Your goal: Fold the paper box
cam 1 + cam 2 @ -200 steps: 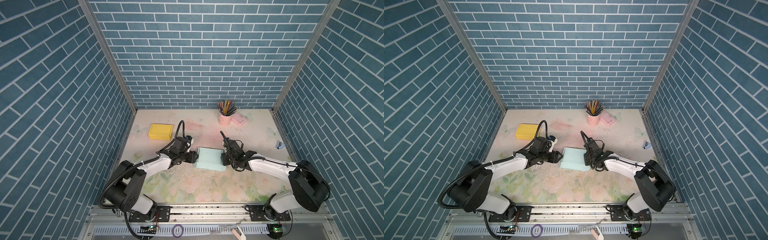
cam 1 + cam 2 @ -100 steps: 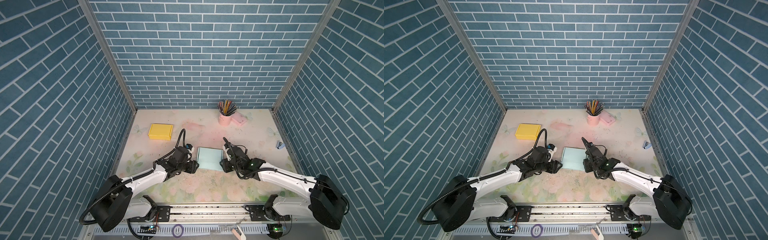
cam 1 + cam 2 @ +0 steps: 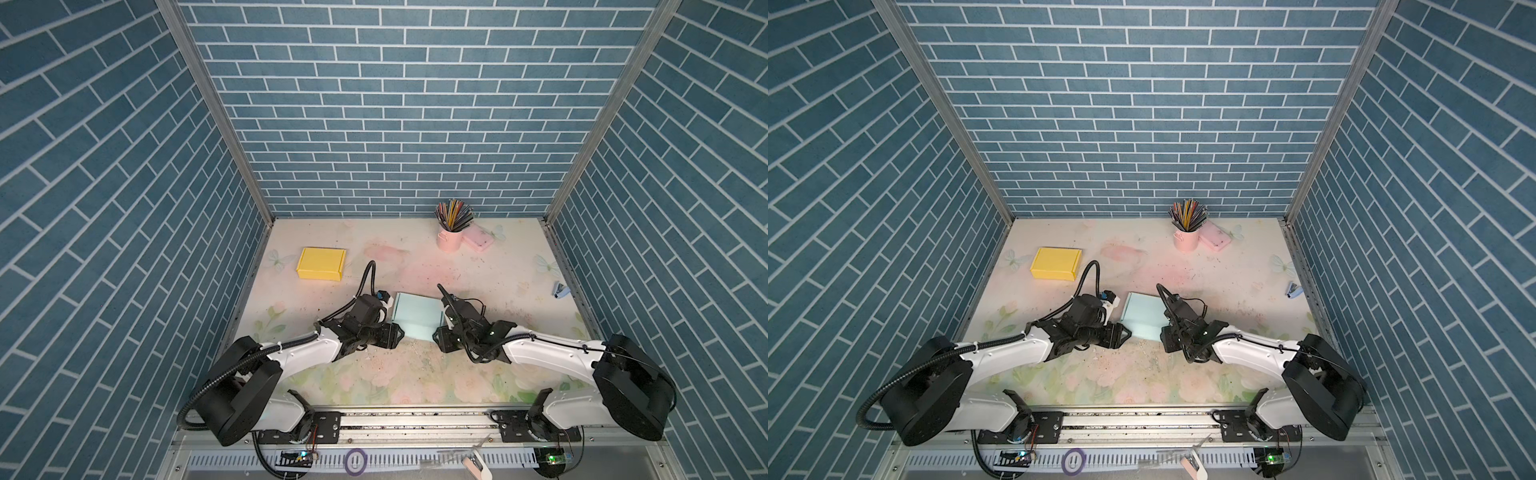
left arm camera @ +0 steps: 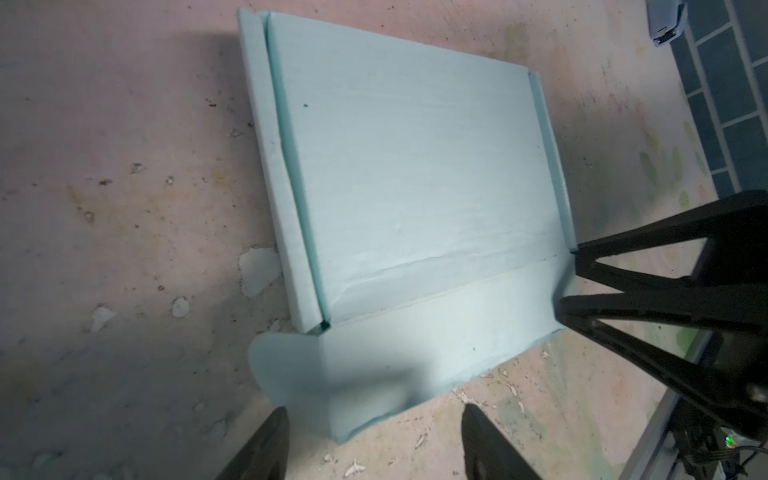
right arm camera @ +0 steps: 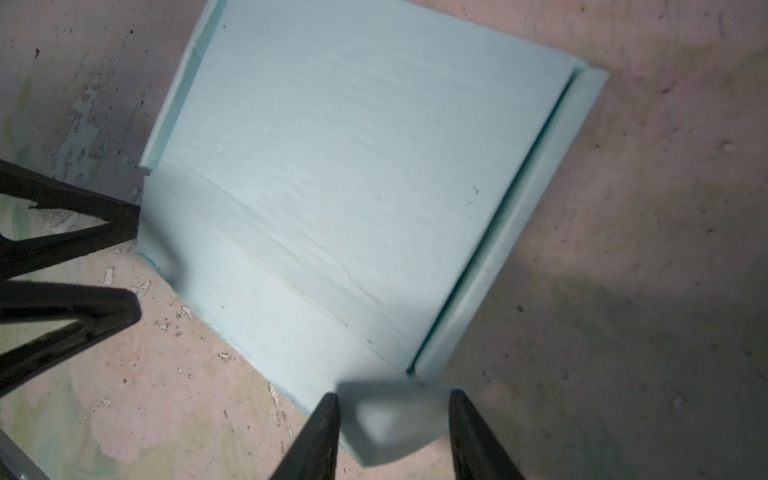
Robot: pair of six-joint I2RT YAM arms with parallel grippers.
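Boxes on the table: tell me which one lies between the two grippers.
The light blue box, between left gripper and right gripper; the yellow box sits apart, back left.

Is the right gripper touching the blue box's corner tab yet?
Cannot tell. The right wrist view shows the corner tab filling the gap between the fingers of the right gripper, but its blurred edges hide any contact.

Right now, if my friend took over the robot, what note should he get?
Left gripper: open, by the front flap of the blue box.
Right gripper: jaws astride a corner tab, grip unclear.
The box lies on the table between both grippers.
Done: both side strips folded in.
Left: probably fold up the front flap and tabs.
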